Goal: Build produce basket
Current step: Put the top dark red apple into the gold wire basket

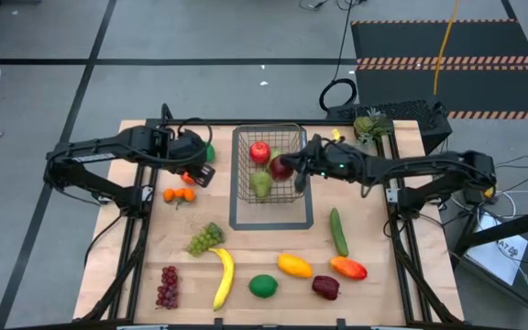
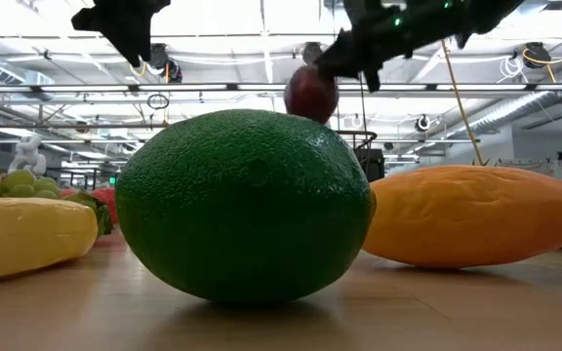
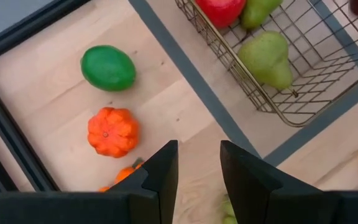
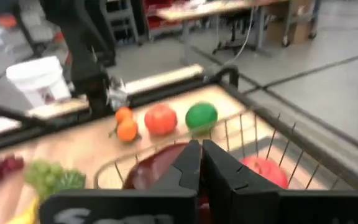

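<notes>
My right jaws (image 1: 293,170) clamp a dark red apple (image 1: 281,168), smooth and round, held above the wire basket (image 1: 242,163), near its right wall. Seen level, the apple (image 2: 310,94) hangs well clear of the surface. Basket is thin metal mesh, rectangular, tall sides, open top; it sits at the far end of a flat grey outline (image 1: 271,224). Inside it: a bright red apple (image 1: 259,151) and two green pears (image 1: 261,184), with bare mesh floor on the right half.

My left jaws (image 1: 205,175) hover just left of the basket, fingers (image 3: 160,171) parted a little, nothing between them. Beneath them lie ribbed little oranges (image 3: 112,131) and a glossy green lime (image 3: 108,67) on bare wood, apart from the basket's edge.

The surface (image 1: 383,275) is pale wood in a black frame. On the near half lie green grapes (image 1: 205,238), red grapes (image 1: 167,286), a curved yellow banana (image 1: 224,278), a pebbled lime (image 1: 263,286), an orange-yellow mango (image 1: 293,266), a red-orange mango (image 1: 348,268), a dark red fruit (image 1: 325,287) and a long cucumber (image 1: 338,231). Open wood lies between the outline and that row. A pineapple (image 1: 368,126) sits at the far right corner.
</notes>
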Controlling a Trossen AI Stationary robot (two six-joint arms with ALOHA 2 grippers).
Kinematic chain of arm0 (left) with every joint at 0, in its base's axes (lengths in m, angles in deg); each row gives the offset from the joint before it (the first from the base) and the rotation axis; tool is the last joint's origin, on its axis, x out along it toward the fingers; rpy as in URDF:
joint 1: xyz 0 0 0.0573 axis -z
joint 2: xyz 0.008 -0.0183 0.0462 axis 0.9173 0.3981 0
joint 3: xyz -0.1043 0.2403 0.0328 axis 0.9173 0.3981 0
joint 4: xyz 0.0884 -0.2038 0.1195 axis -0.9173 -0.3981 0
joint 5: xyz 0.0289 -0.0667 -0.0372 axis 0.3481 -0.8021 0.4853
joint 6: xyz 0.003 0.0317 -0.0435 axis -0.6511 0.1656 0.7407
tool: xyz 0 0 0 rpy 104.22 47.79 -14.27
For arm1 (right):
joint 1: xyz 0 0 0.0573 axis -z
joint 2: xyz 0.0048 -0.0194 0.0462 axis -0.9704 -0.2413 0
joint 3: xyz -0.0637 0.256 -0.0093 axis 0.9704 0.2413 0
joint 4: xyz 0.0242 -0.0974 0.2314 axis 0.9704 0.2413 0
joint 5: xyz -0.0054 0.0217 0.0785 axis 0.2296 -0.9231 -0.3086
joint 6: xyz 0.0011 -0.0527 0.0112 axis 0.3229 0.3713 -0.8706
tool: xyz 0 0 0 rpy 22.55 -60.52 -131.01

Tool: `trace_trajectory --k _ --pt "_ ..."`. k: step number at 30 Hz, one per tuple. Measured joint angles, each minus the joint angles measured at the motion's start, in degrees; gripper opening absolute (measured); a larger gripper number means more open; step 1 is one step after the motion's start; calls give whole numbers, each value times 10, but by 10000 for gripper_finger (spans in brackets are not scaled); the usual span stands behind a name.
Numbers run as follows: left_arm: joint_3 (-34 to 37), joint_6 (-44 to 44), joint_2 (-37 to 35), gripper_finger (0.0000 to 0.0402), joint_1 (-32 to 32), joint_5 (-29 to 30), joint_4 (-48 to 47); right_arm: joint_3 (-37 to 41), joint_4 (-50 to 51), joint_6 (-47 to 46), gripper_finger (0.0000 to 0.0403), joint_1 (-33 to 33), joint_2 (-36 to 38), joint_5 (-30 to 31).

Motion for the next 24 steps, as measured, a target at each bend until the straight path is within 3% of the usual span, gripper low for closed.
trace_trajectory --k 10,24 --pt "0 36 1 120 0 13 -1 0 8 -1 3 9 -53 -15" --pt "0 42 1 120 0 46 0 0 52 -7 3 9 -55 -15"
